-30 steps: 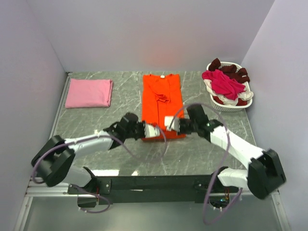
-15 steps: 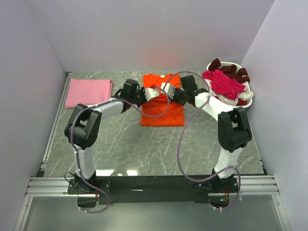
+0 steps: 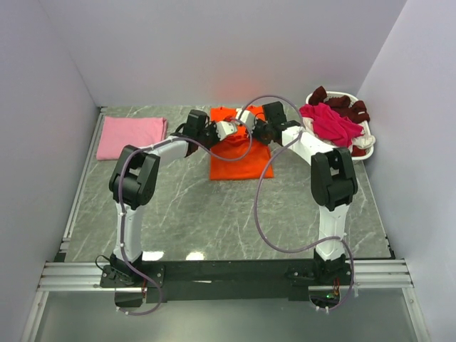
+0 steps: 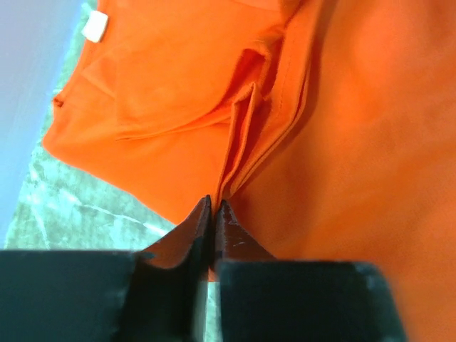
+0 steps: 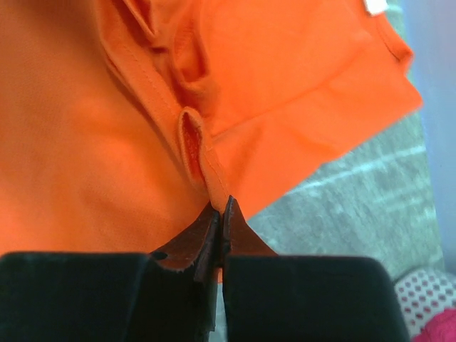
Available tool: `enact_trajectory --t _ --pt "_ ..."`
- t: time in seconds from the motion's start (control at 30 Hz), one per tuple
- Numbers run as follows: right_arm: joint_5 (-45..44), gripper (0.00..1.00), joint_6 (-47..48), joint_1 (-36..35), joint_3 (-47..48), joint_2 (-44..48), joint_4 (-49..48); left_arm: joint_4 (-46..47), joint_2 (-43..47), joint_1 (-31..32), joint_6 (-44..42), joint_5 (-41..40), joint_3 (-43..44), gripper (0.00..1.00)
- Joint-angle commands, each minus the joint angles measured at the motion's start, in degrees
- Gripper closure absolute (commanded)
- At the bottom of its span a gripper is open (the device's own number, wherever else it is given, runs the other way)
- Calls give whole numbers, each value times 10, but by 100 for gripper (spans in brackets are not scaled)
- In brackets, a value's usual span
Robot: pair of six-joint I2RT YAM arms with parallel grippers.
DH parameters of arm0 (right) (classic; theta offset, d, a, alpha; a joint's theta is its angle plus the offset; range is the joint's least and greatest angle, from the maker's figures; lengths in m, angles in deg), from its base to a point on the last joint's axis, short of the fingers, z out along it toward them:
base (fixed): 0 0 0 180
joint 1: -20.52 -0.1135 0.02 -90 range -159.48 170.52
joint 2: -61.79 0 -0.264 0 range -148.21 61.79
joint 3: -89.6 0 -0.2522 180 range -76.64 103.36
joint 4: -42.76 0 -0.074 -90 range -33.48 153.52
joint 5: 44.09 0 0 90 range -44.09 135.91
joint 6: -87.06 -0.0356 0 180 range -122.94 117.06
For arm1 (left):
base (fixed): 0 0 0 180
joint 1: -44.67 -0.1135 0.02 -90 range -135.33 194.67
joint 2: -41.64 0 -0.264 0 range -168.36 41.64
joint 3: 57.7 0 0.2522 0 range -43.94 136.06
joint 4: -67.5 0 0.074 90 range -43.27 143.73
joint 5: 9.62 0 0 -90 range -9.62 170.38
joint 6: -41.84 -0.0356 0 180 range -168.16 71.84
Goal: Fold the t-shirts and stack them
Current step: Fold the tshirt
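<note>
The orange t-shirt (image 3: 239, 158) lies on the table's far middle, its lower half folded up over its upper half. My left gripper (image 3: 226, 130) is shut on a pinched fold of the orange t-shirt (image 4: 335, 142) at its left side. My right gripper (image 3: 249, 129) is shut on a pinched fold of the orange t-shirt (image 5: 85, 142) at its right side. Both grippers are close together above the shirt's far part. A folded light pink t-shirt (image 3: 131, 137) lies at the far left. Magenta (image 3: 331, 122) and dark maroon (image 3: 347, 104) t-shirts are heaped in the basket.
A white plastic basket (image 3: 350, 157) stands at the far right corner by the wall. The grey marble table (image 3: 214, 214) has walls at the back and both sides. The arms' cables loop above the table's middle.
Both grippers have carried the orange t-shirt's near edge from the table's middle to the far side, folding the shirt in half. Both arms are now stretched far out.
</note>
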Motion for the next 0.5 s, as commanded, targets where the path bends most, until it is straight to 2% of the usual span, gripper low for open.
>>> enact_trajectory --t 0.0,0.03,0.07,0.1,0.13,0.2,0.23,0.27,0.33,0.37,0.4,0.43,0.47 --pt "-53 94 -61 4 29 -19 -66 32 -21 -4 64 -34 42 82" --pt "-75 67 -80 4 34 -24 -85 35 -26 -6 86 -55 56 47" --pt "-100 53 -127 4 36 -33 -137 37 -30 -7 129 -95 63 10" --pt "-151 43 -149 5 40 -38 -155 55 -27 -7 156 -134 67 1" --pt "-180 31 -167 5 57 -43 -167 66 -22 -11 176 -160 70 1" --pt "-208 28 -208 8 77 -48 -161 104 35 -19 225 -189 43 1" --pt "-198 27 -217 15 82 -44 -149 167 63 -27 233 -188 -9 1" --pt "-181 27 -225 20 75 -21 -136 190 93 -29 230 -181 -37 1" --pt "-94 27 -212 31 31 13 -117 205 179 -31 187 -99 -117 1" --pt "-49 27 -189 43 13 55 -74 189 205 -31 110 -64 -143 1" --pt "2 27 -122 49 -10 79 -57 170 247 -26 74 -7 -167 1" --pt "98 27 -81 54 -69 105 -40 113 265 -25 39 18 -209 3" --pt "152 27 31 58 -97 150 16 88 280 -22 -30 39 -229 5"
